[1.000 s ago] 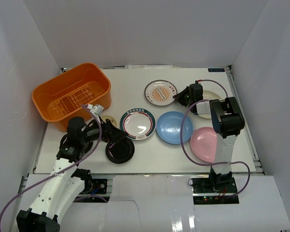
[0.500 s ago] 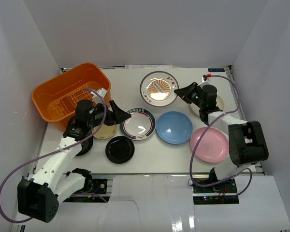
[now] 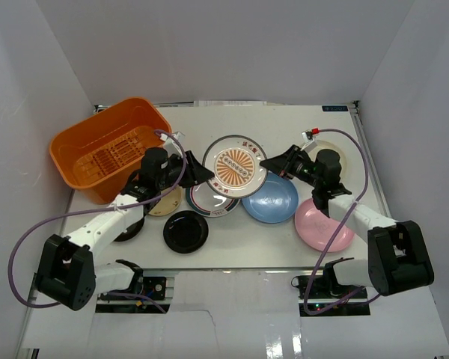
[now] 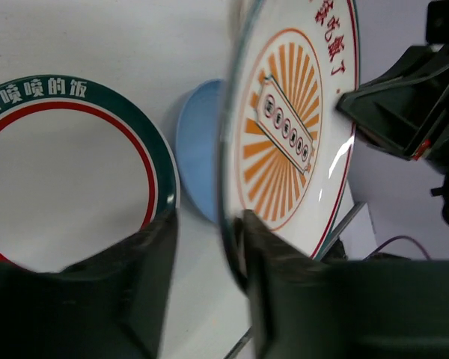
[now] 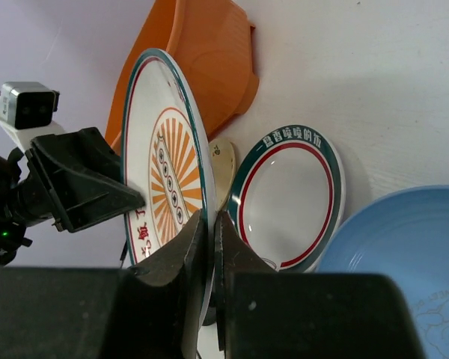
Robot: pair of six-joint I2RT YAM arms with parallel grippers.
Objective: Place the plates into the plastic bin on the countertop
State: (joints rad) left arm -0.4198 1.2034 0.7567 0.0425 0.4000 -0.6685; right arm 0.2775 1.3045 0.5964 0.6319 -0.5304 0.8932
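So in the last sec the right claw (image 3: 275,161) lifted the white round plate w/ orange sunburst print (image 3: 236,166) off the white worktop (image 3: 284,123) to mid-table, pinched tight on its rim. Meanwhile the left claw (image 3: 200,173) came over and is narrowing around the opposite edge, still a gap tho. Looks like a handoff toward the orange rectangular plastic bin (image 3: 97,118), plate's not in yet

green-rimmed plate (image 3: 206,200) half hidden behind the orange-patterned plate (image 3: 235,166), tan plate (image 3: 167,203) partly under the left arm (image 3: 112,217); light blue plate (image 5: 404,262) cut by the right wrist view's edge, cream plate (image 3: 337,149) partly behind the right claw (image 3: 269,161)
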